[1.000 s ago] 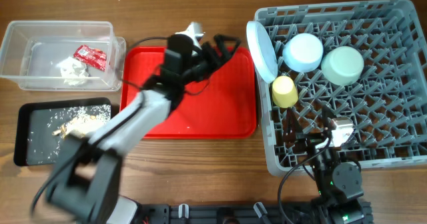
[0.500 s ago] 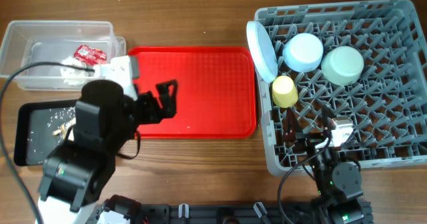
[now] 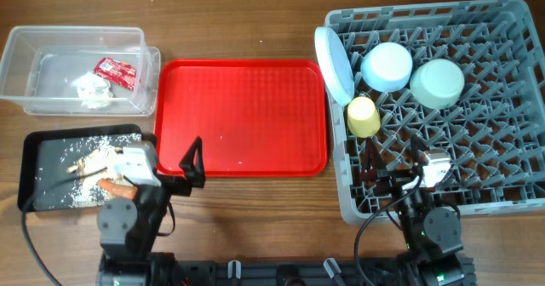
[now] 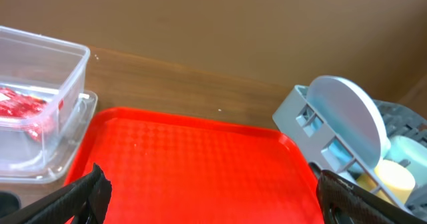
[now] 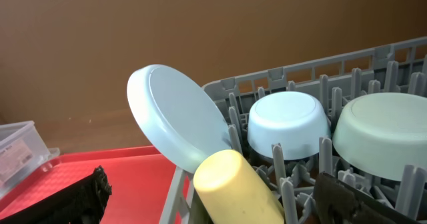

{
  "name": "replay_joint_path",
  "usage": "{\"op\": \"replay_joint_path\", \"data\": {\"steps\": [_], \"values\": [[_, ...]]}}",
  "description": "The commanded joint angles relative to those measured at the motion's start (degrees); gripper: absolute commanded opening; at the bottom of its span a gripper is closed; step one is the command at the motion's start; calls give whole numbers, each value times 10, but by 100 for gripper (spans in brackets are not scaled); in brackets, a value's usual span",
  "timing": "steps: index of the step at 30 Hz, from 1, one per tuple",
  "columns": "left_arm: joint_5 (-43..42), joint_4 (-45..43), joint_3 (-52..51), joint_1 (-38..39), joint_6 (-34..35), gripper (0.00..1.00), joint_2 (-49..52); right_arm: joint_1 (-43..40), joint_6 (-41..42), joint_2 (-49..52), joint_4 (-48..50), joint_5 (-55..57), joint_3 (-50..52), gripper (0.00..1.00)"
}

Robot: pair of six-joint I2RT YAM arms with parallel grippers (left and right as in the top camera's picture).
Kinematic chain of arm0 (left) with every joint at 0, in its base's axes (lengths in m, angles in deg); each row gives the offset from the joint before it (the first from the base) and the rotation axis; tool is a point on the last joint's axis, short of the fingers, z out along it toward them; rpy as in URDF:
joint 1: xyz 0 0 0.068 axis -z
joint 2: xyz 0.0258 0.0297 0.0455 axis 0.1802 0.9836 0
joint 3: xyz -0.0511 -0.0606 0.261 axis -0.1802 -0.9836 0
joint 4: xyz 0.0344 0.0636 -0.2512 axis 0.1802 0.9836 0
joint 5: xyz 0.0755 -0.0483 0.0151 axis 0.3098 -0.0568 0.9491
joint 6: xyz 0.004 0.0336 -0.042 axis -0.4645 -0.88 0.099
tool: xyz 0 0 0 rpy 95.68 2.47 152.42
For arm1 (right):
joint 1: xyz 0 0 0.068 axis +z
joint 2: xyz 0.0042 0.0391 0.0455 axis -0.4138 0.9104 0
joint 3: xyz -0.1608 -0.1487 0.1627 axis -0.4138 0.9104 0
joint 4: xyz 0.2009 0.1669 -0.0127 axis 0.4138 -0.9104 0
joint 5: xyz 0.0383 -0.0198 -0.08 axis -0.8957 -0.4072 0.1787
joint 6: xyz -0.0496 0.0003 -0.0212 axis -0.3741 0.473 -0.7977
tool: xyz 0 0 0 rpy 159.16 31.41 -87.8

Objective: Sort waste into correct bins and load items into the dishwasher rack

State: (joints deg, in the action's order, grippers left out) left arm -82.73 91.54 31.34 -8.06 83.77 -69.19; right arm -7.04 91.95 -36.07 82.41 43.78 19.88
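Note:
The grey dishwasher rack [image 3: 426, 14] holds the upright pale plate [image 3: 334, 65], the pale blue bowl [image 3: 386, 66], the mint bowl [image 3: 437, 82] and the yellow cup [image 3: 364, 116]. The clear tub [image 3: 77, 32] holds the red wrapper [image 3: 115, 71] and the white tissue [image 3: 92, 92]. The black tray [image 3: 25, 175] holds crumbs [image 3: 85, 158] and the carrot piece [image 3: 109, 185]. My left gripper [image 3: 189, 168] is open and empty at the red tray's front-left corner; the left wrist view [image 4: 213, 204] shows this too. My right gripper [image 5: 220, 207] is open and empty, low over the rack near the cup [image 5: 233, 184].
The red serving tray [image 3: 243, 116] lies bare between the bins and the rack. The left wrist view shows the tub [image 4: 67, 84] at the left and the plate [image 4: 350, 117] at the right. Bare wooden table [image 3: 255, 209] lies in front.
My left arm has drawn back from the far side of the red tray to the front left, beside the black tray. The right arm has not moved.

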Motion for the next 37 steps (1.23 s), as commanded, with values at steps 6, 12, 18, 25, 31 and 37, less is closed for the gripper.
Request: {"op": "replay_joint_path", "data": {"steps": [6, 12, 18, 25, 31, 37], "values": [[-15, -44, -120, -3, -13, 100, -121, -2, 3, -2, 1, -3, 1, 100], [-15, -81, -137, 1, -14, 100, -121, -2, 2, -2, 1, -3, 1, 100], [-15, -81, -137, 1, -14, 100, -121, -2, 2, -2, 1, -3, 1, 100], [-15, -81, -137, 1, -14, 100, -121, -2, 2, -2, 1, -3, 1, 100], [-15, -81, -138, 1, -14, 100, -121, -2, 2, -2, 1, -3, 1, 100], [-15, -81, -138, 1, -14, 100, -121, -2, 2, -2, 1, -3, 1, 100]]}}
